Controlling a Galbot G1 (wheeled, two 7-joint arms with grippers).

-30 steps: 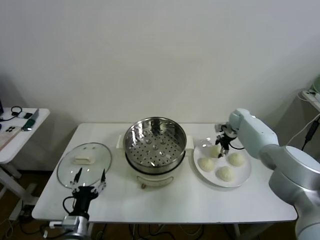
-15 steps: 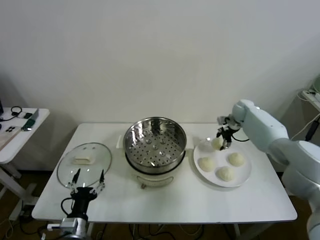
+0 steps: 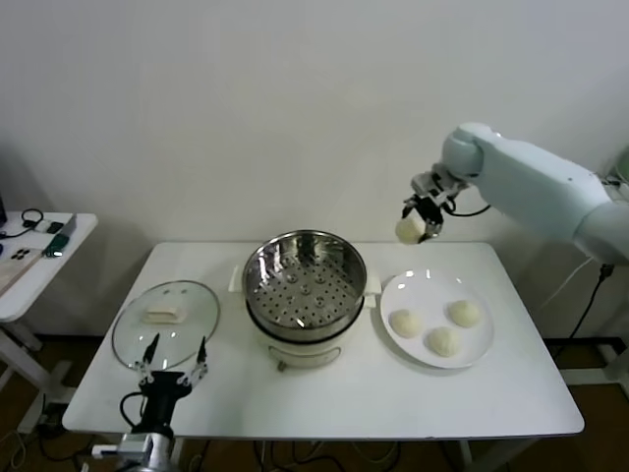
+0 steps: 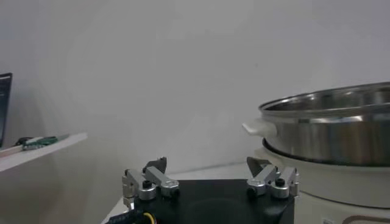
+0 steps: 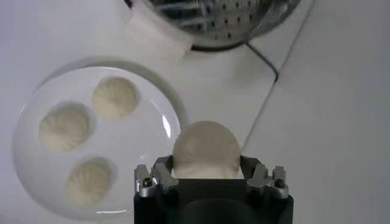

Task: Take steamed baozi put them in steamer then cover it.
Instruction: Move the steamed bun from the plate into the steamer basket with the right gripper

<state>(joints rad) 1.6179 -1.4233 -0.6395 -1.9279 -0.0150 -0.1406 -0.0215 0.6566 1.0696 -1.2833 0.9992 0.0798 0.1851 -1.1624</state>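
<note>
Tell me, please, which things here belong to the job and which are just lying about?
Job:
held baozi in right claw
three baozi on plate
steamer
cover
left claw, open, idle

Lying about:
side table with gadgets

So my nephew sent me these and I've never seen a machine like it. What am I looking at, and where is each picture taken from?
It is a two-armed robot at a white table. The wide picture comes from a camera on its head; the other two come from cameras on its wrists.

On the table: a steel steamer in the middle, a glass cover lying flat to its left, and a white plate with three steamed baozi to its right.

The right pincer holds a fourth baozi in the air above the table, between plate and steamer; its wrist picture shows that bun clamped above the plate. The left pincer waits open near the cover.
</note>
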